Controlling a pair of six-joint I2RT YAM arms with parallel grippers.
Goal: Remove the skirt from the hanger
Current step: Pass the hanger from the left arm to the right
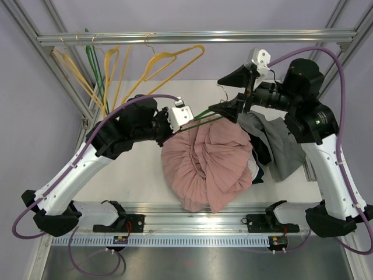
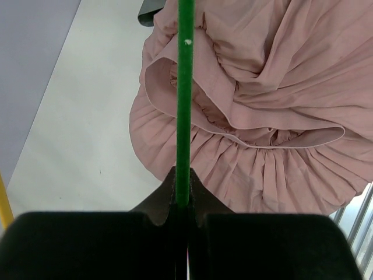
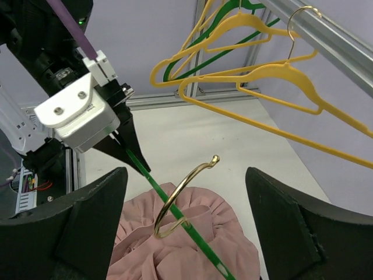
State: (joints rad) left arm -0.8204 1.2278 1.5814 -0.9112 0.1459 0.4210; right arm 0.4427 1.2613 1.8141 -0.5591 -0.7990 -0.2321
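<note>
Left tool (image 1: pixel 193 118) is pinched shut on the thin green bar of the hanger (image 1: pixel 208 115); in its own wrist view the two dark fingers (image 2: pixel 163 195) meet around the bar (image 2: pixel 185 87) with no gap showing, and the bar runs straight away from them over the cloth. Right tool (image 1: pixel 232 93) stands wide open with nothing in it; in the right wrist view its two black fingers (image 3: pixel 87 227) sit far apart to either side of the hanger's gold hook (image 3: pixel 180 192), which rises between them and appears to touch neither. From that same view the left tool (image 3: pixel 137 158) is seen gripping the near end of the green bar, while the bar's other end runs on through the air above the fabric. The pink skirt (image 1: pixel 207 163) lies heaped in loose pleated folds on the white table (image 1: pixel 140 175), between the two arms and directly under the hanger; the folds lie well below the hook, and whether the cloth is fastened to the bar cannot be told. A grey garment (image 1: pixel 280 146) lies on the table just beside the skirt, under the right arm. Behind, several yellow hangers (image 1: pixel 169 61) and a green one (image 1: pixel 93 64) hang from the metal rail (image 1: pixel 192 37).
</note>
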